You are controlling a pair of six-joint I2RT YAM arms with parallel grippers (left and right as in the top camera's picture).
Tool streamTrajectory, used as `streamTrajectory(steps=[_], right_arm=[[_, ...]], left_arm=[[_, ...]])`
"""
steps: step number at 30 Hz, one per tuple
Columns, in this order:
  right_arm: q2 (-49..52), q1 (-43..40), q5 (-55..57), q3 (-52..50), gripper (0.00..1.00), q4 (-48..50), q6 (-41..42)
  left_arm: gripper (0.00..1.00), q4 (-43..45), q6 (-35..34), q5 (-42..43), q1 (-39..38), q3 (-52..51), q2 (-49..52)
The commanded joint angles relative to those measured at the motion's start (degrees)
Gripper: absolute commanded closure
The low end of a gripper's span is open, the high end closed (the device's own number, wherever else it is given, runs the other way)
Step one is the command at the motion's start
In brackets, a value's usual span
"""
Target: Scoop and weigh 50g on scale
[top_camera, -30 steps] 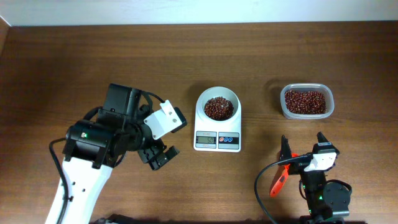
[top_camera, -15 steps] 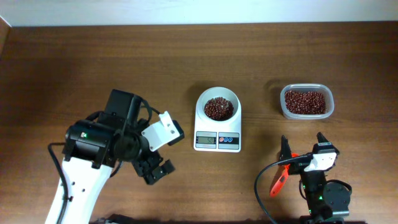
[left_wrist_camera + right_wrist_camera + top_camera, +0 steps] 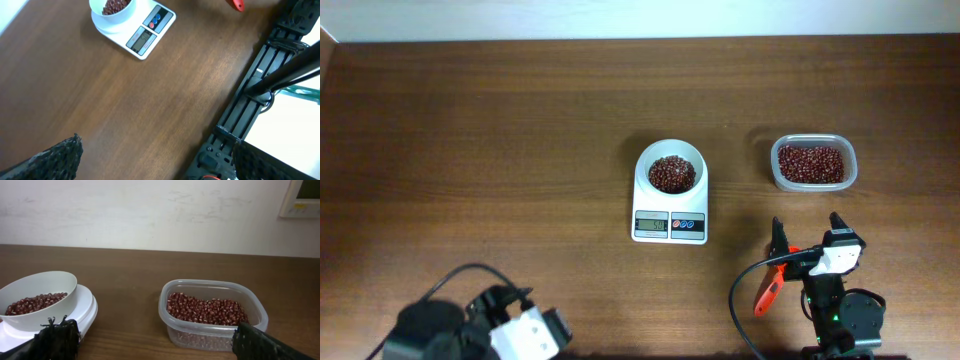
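Judging by the filled bowl, we are calling the scooping nearly done.

The scale [image 3: 669, 205] is sitting mid-counter [image 3: 520, 120], and its white bowl [image 3: 671, 172] is carrying a layer of red beans. Its display [image 3: 651, 225] is too small for us to read, so we are not confirming the weight. Checking that figure and adjusting the beans is what we are counting as possibly left. The clear tub of beans [image 3: 813, 163] is standing well apart to the right. The orange scoop [image 3: 766, 290] is lying just beside the right arm, gripped by nothing. The left pincer [image 3: 156, 150] and right pincer [image 3: 806, 224] are both standing with fingers apart, empty, away from the scale.
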Motion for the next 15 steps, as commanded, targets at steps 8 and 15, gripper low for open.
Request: streamTrajectory(steps=[8,15], right_arm=[[-0.35,0.15,0.7,-0.28,0.01,-0.39,0.61],[-0.35,0.15,0.7,-0.28,0.01,-0.39,0.61]], left_arm=[[0.01,0.2,0.7,-0.04,8.96,-1.03,-17.77],[0.01,0.68,0.72,0.63,13.05,-1.68,-30.45]])
